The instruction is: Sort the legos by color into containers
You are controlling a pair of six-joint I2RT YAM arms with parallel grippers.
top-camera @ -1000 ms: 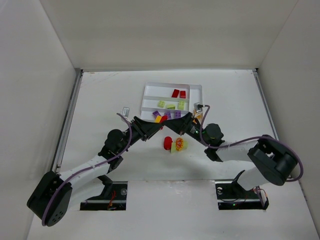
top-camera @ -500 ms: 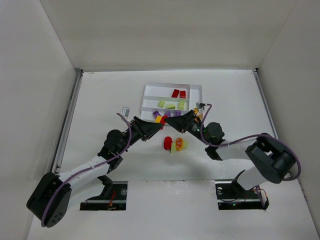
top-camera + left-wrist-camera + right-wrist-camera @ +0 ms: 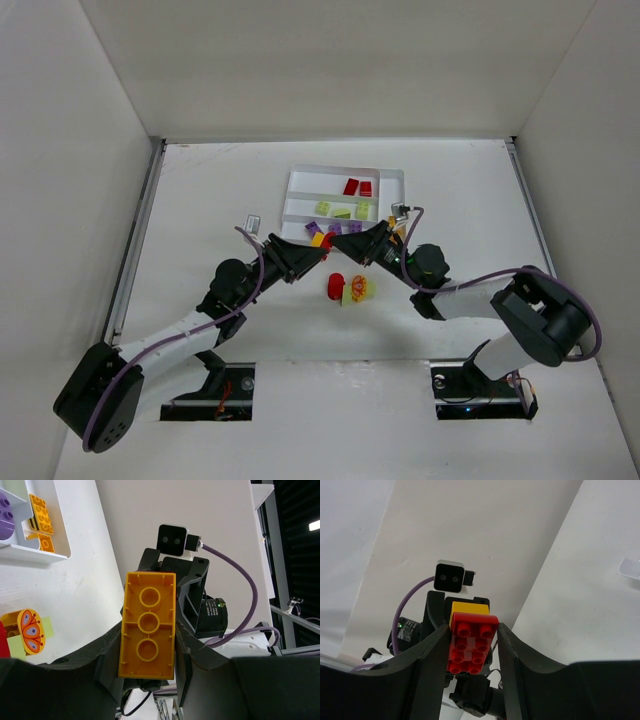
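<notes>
My left gripper [image 3: 306, 247] and right gripper [image 3: 344, 243] meet tip to tip just in front of the white tray [image 3: 297, 176]. In the left wrist view the left gripper [image 3: 149, 636] is shut on an orange-yellow brick [image 3: 148, 600], seen from its hollow underside. In the right wrist view the right gripper [image 3: 470, 632] is shut on a red brick [image 3: 471, 647], studs facing the camera, with the orange-yellow brick [image 3: 469, 608] pressed against its far side. The tray holds red bricks [image 3: 358, 187], lime bricks [image 3: 343, 211], purple bricks [image 3: 335, 229] and orange-yellow bricks [image 3: 40, 515].
On the table in front of the grippers lie a red brick [image 3: 335, 286] and a lime brick with an orange butterfly piece [image 3: 358, 289]. The side walls stand close to the elbows of both arms.
My right gripper has moved a little toward the tray. The left arm has hardly moved.
</notes>
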